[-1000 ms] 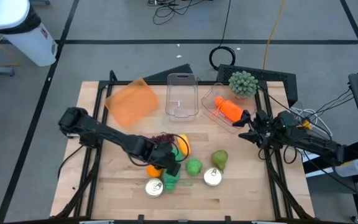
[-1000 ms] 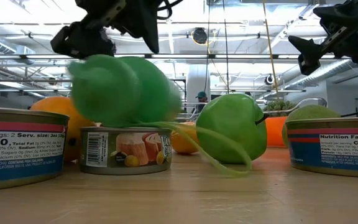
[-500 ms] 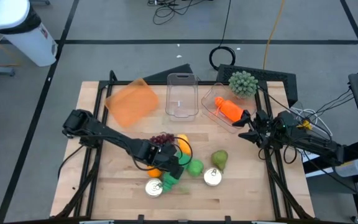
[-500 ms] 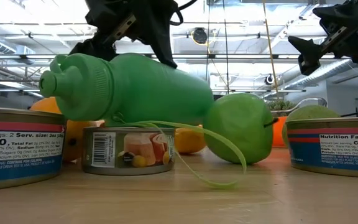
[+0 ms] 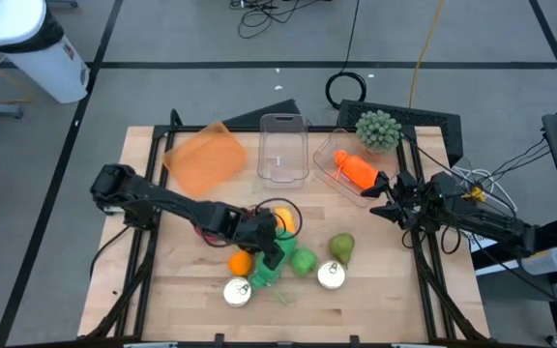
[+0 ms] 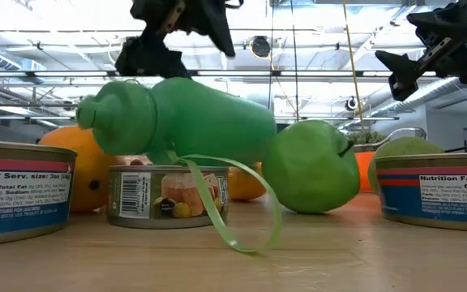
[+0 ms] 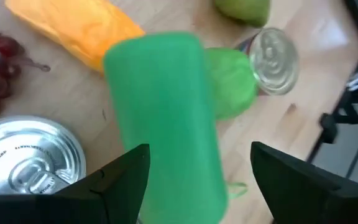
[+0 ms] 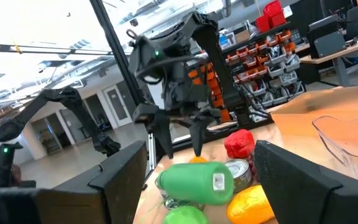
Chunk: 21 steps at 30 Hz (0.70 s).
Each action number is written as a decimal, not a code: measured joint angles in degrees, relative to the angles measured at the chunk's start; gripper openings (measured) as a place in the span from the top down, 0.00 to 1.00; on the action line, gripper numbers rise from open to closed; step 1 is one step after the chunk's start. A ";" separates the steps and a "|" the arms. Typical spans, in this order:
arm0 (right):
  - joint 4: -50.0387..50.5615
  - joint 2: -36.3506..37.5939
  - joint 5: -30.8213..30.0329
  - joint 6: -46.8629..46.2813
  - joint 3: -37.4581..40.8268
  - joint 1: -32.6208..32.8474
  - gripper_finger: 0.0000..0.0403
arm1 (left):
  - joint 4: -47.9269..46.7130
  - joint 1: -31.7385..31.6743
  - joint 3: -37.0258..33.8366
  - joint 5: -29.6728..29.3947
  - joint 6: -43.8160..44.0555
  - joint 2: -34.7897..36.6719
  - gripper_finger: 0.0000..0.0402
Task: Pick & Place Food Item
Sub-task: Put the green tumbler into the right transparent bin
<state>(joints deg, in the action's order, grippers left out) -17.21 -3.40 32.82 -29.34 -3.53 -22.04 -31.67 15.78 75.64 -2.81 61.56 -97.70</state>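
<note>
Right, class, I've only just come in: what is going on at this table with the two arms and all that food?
The left claw is above a green bottle that lies on its side among the food; its fingers stand apart on either side of the bottle. Whether they touch it cannot be told. Around the bottle sit a green apple, an orange, a pear and several tin cans. The right claw waits, open, at the right edge of the table, beside a clear tray holding a carrot.
</note>
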 joint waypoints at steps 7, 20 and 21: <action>1.25 -0.01 0.00 -0.02 0.00 0.02 0.31 | -0.21 4.56 0.13 1.29 3.99 4.87 0.29; 2.03 -0.01 -0.01 -0.01 0.00 0.01 0.31 | -0.51 19.62 0.10 -6.09 29.83 1.07 0.29; 2.20 -0.01 -0.02 0.00 0.00 0.01 0.31 | -1.00 19.57 0.10 -5.04 30.31 0.46 0.29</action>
<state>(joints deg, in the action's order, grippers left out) -15.01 -3.41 32.80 -29.34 -3.53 -22.03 -32.68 35.35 75.75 -7.85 91.87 -97.25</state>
